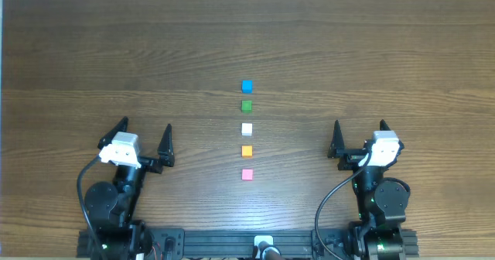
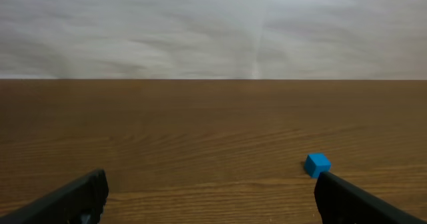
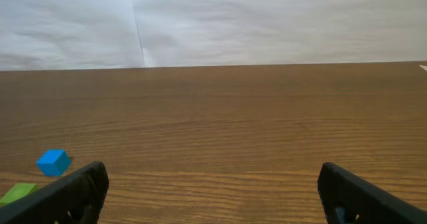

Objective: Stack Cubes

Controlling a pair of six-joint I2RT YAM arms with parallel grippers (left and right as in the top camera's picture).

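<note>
You are looking down on a brown wood-grain counter [image 1: 69, 51], with both arms standing along its near edge.

At the left, your left hand [image 1: 146, 125] is sitting released. Its two dark fingers are spreading wide and pointing away from the arm's base, gripping nothing.

Moving right to the middle of the counter, five small cubes are lying in one straight row. The row's long axis is running directly away from the arm bases. Each cube is sitting apart from the next, and none is stacked.
- The pink cube [image 1: 247, 174] is lying nearest the bases.
- The orange cube [image 1: 247, 150] is coming next.
- The white cube [image 1: 247, 128] is sitting in the middle.
- The green cube [image 1: 247, 106] is following it.
- The blue cube [image 1: 247, 86] is lying farthest out.

Every cube is resting flat with its sides roughly squared to the row. The row is lying between your two hands, well apart from both.

From the left wrist camera, the blue cube is showing on the counter beyond the hand, close past one fingertip.

At the right, your right hand [image 1: 359, 125] is likewise sitting released, fingers spreading wide and gripping nothing. From its wrist camera, the blue cube and an edge of the green cube are showing beyond one finger.
</note>
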